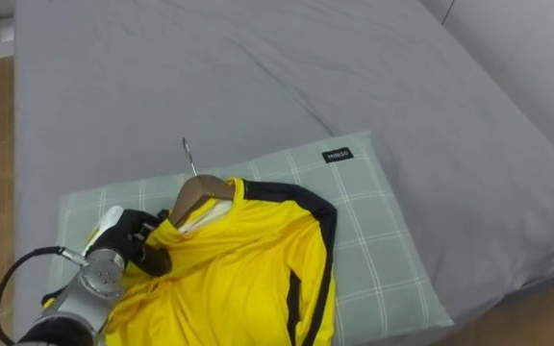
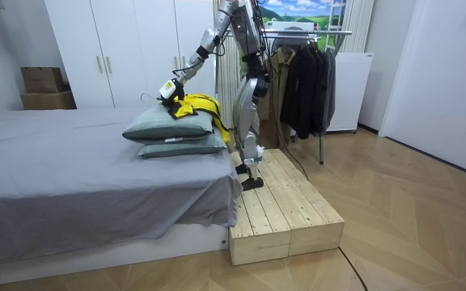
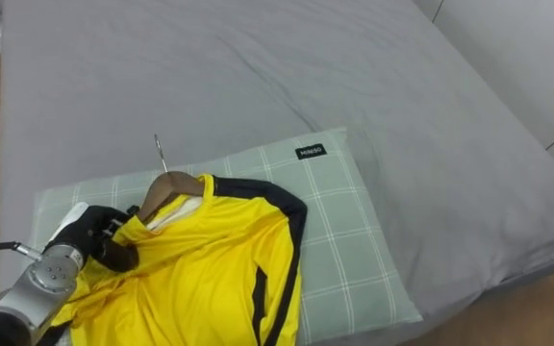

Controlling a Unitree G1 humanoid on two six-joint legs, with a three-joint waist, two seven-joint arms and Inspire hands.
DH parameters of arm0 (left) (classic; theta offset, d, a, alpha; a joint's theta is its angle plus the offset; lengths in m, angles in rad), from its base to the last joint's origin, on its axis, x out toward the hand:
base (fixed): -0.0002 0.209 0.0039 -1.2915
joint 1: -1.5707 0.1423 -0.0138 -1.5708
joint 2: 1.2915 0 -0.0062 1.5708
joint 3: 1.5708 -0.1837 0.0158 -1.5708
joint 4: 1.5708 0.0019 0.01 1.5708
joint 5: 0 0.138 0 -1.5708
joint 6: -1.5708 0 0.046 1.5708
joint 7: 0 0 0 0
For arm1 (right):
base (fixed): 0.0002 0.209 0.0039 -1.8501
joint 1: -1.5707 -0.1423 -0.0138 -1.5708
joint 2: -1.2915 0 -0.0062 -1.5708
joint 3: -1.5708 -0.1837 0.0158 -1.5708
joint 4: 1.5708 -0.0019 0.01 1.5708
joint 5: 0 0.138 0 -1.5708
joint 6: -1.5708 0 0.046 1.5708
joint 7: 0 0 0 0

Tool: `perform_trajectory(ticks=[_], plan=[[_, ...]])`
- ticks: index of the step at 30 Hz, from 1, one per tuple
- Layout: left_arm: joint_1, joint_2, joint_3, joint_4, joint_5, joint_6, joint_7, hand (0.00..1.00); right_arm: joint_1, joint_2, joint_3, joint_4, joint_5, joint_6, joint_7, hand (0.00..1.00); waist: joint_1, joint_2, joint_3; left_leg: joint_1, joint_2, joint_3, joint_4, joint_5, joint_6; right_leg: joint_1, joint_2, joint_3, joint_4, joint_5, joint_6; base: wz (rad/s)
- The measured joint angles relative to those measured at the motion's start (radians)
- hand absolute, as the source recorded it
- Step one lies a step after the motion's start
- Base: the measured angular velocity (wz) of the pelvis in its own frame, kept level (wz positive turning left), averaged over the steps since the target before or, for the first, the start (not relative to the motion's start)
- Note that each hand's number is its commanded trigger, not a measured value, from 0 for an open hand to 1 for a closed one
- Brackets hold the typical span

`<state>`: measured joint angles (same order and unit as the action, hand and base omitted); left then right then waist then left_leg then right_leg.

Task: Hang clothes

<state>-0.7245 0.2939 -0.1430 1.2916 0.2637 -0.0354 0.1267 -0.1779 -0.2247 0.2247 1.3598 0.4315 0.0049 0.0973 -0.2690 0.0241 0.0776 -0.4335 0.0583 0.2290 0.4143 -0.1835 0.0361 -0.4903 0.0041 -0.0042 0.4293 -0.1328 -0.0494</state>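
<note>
Left eye view: left robot hand [image 1: 133, 240] curled on shirt [image 1: 248, 279] shoulder over hanger [image 1: 196, 192], atop pillow [image 1: 373, 231]. Best to grip the wood too and lift level, or shirt likely slips off.

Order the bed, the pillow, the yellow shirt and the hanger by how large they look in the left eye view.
Largest first:
bed
pillow
yellow shirt
hanger
The shirt runs off the bottom edge, so its rank is unsure.

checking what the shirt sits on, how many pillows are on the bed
2, stacked near the robot: the top pillow under the yellow shirt, the lower pillow directly beneath it. More may lie out of frame.
</note>
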Motion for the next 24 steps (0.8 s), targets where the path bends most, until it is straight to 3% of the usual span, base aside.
perform_trajectory(ticks=[24], plan=[[0.000, 0.000, 0.000, 0.000, 0.001, 0.001, 0.000, 1.00, 0.000, 0.000, 0.020, 0.000, 0.007, -0.004, 0.004, 0.00, 0.001, 0.001, -0.0009, 0.002, 0.000, 0.000, 0.001, 0.000, 0.000, 0.001, 0.000, -0.001, 0.001, 0.000, 0.000, 0.00]])
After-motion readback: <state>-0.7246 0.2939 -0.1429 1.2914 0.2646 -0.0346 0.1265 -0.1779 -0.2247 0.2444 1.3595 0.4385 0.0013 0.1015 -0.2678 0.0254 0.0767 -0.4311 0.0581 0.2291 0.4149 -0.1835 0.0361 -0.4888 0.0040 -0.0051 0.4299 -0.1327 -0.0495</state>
